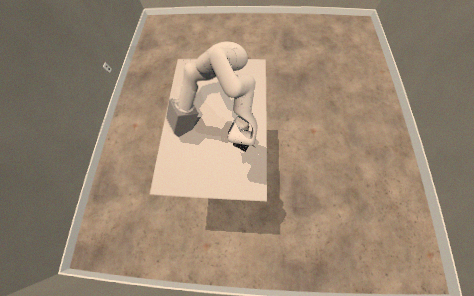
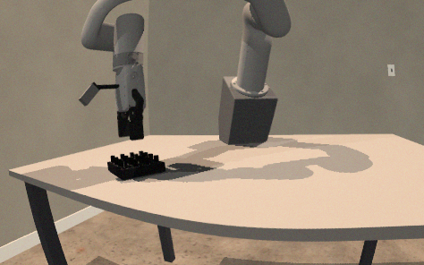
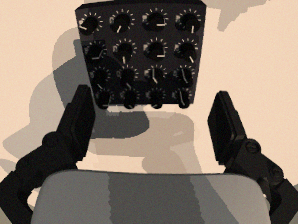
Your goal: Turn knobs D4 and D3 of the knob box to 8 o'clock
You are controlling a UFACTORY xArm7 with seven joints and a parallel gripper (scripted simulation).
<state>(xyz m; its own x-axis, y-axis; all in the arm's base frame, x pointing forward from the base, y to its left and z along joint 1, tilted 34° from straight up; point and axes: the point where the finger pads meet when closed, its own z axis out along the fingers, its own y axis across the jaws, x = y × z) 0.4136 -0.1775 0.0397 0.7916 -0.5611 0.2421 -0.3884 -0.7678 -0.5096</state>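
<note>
Sixteen knobs show on the knob box (image 3: 140, 52) standing on the table (image 2: 290, 188), yet we cannot read their names beneath our wide, empty claw (image 3: 152, 125).

Top view high overhead, exterior low across table (image 2: 290, 192), wrist close, looking down.

Open air between claw (image 2: 130, 120) and knob box (image 2: 136, 166)
</note>
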